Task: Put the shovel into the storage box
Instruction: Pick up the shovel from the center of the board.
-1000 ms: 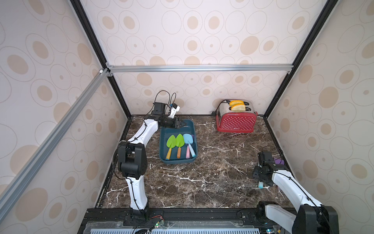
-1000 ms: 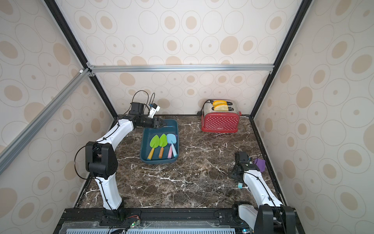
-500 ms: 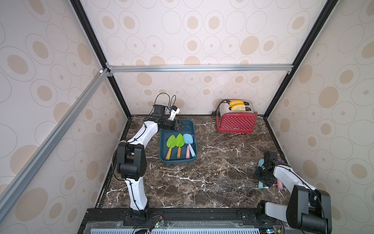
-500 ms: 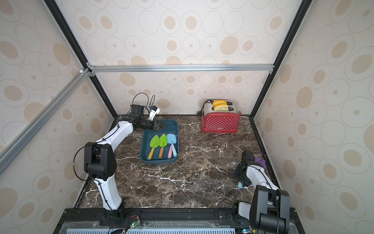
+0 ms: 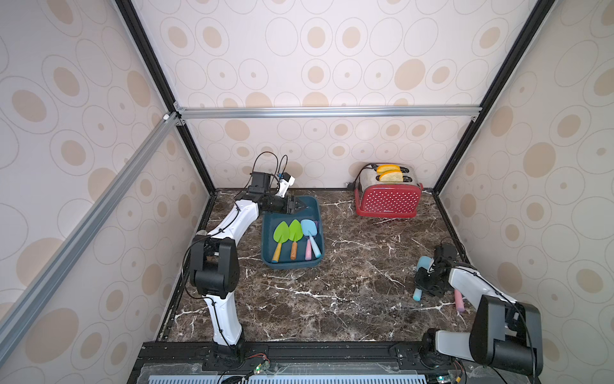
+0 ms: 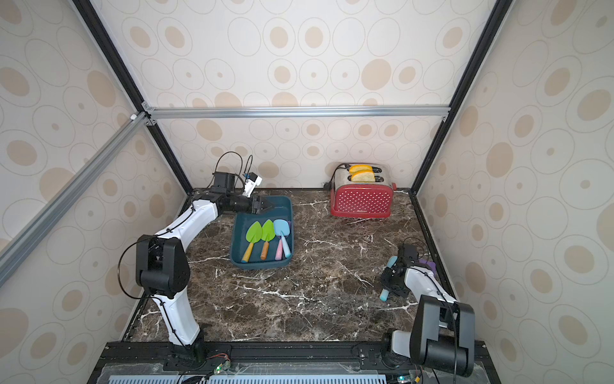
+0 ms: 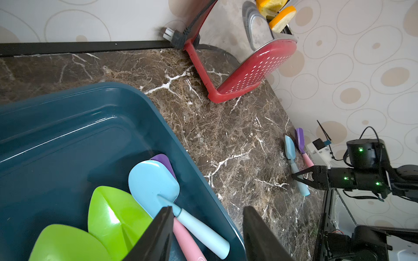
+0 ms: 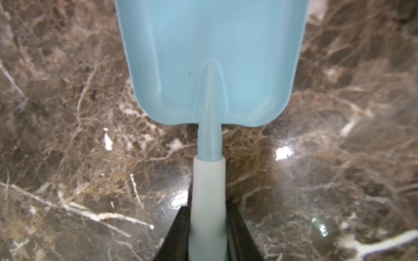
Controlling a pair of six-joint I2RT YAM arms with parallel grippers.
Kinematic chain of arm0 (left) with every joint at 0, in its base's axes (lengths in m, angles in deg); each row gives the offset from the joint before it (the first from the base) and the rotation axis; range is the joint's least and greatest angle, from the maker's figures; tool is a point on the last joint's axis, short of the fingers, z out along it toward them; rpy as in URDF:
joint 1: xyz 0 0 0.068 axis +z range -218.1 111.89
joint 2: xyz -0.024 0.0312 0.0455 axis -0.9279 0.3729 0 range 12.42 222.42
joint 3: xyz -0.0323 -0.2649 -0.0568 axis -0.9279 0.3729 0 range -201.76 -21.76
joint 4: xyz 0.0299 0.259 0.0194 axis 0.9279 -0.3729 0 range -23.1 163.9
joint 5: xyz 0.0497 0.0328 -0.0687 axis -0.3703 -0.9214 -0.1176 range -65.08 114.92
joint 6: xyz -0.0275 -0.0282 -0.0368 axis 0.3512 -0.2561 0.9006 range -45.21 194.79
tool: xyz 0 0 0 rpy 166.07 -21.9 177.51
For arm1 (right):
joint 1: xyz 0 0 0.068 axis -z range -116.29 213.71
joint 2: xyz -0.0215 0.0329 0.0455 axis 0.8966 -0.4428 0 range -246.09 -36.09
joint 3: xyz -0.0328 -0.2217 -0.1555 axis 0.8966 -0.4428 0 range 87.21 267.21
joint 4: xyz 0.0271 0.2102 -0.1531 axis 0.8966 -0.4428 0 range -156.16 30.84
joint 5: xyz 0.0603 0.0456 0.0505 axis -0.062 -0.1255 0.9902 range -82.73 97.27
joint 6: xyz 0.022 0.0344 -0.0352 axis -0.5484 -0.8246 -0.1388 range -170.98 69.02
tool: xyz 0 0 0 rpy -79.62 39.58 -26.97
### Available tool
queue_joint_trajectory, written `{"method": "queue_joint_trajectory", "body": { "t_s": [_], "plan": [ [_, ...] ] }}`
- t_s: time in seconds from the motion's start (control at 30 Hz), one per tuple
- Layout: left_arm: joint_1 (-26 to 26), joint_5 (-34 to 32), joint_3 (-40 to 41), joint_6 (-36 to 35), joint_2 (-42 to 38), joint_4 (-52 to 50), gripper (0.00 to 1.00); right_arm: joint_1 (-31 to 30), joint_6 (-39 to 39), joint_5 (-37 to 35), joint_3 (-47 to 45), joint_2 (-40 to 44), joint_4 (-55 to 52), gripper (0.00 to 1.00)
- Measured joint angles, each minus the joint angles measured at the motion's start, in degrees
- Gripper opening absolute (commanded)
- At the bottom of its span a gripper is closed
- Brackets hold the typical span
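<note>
Plainly, the right gripper [image 8: 207,210] is clamped on the smooth, pale round handle of the light blue shovel [image 8: 212,56], black fingers pressed to both sides. Its blade is a glossy, flat-ended plastic scoop with a raised rib. This shovel sits near the right wall, well apart from the storage box [image 5: 290,264]. Whether it is clear of the surface cannot be told.

The left gripper [image 7: 207,210] hangs over the box's far end, jaws apart and holding nothing. The box is a shallow teal plastic tub with rounded corners. In it lie two leaf-shaped green shovels [image 5: 281,232], a blue shovel [image 5: 309,227] and a purple blade [image 7: 162,159] mostly hidden beneath that one.

The tabletop [image 5: 349,282] is polished dark brown marble with white veins, catching glare. Cream wallpaper with tan ovals covers the walls, framed by black posts and an aluminium rail [image 5: 325,111]. A red dotted toaster [image 5: 387,201] holding bread slices [image 5: 390,173] stands by the back wall. A purple shovel [image 7: 300,140] with a pink handle lies just beside the right arm, partly covered in both top views.
</note>
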Motion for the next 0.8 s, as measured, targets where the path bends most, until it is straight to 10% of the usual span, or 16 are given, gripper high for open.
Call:
{"method": "queue_joint_trajectory", "body": {
  "t_s": [0.3,0.8],
  "plan": [
    [-0.48,2.05,4.61,5.33,-1.75,6.97,0.55,-5.75,2.23,2.60,0.83,-0.52,-0.79,0.00],
    [-11.80,2.36,16.90,18.36,-5.77,21.84,0.58,-36.35,3.56,-5.51,20.85,2.45,-6.69,0.00]
  ]
}}
